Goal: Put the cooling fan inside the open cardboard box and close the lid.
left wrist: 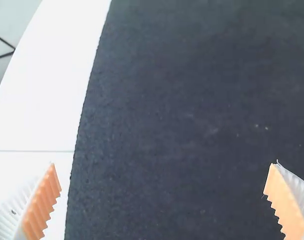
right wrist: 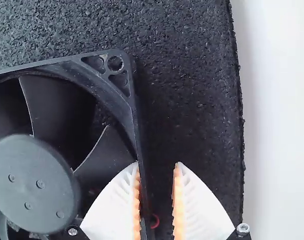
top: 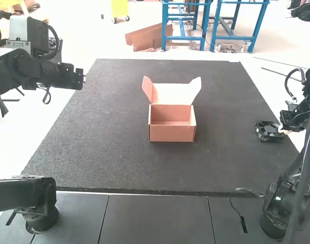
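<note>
Now, one open cardboard box (top: 172, 122) sits mid-table on the mat (top: 93, 142), with one cooling fan (top: 269, 130) lying at its three o'clock. The right gripper (right wrist: 157, 163), two fingers narrowly parted, straddles the fan's frame without clamping it. The left gripper (left wrist: 162, 167), at ten o'clock, gapes wide and holds nothing.

The cardboard box (top: 172, 124) stands open-topped on the mat (top: 104, 132), its lid (top: 171, 90) upright along the far side, so the opening is free from above and from the near side. Bare mat lies between it and the cooling fan (top: 269, 130) at the right edge, and under the spread fingers of the left gripper (left wrist: 161, 170)
</note>
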Tool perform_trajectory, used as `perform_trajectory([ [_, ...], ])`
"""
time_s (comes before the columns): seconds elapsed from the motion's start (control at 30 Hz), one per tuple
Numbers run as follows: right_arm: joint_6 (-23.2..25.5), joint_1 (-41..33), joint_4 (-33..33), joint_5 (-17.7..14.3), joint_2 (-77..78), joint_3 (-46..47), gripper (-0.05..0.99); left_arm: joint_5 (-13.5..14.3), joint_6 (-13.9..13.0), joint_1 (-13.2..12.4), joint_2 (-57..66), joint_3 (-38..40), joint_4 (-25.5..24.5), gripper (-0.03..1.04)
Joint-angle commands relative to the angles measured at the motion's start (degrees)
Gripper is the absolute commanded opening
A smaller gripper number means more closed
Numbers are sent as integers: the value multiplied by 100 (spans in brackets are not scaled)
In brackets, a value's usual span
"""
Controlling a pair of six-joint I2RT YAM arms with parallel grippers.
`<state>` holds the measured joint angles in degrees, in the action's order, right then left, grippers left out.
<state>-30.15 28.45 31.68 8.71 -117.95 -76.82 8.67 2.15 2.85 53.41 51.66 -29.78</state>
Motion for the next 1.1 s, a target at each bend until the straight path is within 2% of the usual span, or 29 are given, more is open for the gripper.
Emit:
perform_trajectory([
  [0.0,106,-50,84,-194,-211,-88,12,65,-31,-57,-173,239,-10,97],
  [0.17,282,-146,207,-54,-220,-53,-2,74,-31,-57,-243,231,-19,97],
  [0.23,449,-146,224,34,-184,-62,-2,74,-31,-57,-252,222,-19,97],
  [0.3,466,-155,418,254,-123,-105,-2,74,-40,-57,-243,213,-1,97],
  [0.4,712,-111,594,790,246,-272,-2,74,-40,-57,-252,125,122,97],
  [0.57,748,-41,998,1107,1011,-404,-2,65,-66,-57,-252,-15,341,97],
  [0.77,756,-85,1719,1687,2074,-413,-2,-40,-66,-57,-296,-121,420,97],
  [0.87,1266,-173,1903,1968,2672,-387,-1,-76,-75,-48,-366,-209,464,97],
  [0.97,1785,-524,1938,1994,3173,-387,-1,-146,-66,-57,-454,-323,517,97],
  [1.07,2523,-1061,1912,1528,3621,-396,0,-164,-66,-30,-533,-446,552,97],
])
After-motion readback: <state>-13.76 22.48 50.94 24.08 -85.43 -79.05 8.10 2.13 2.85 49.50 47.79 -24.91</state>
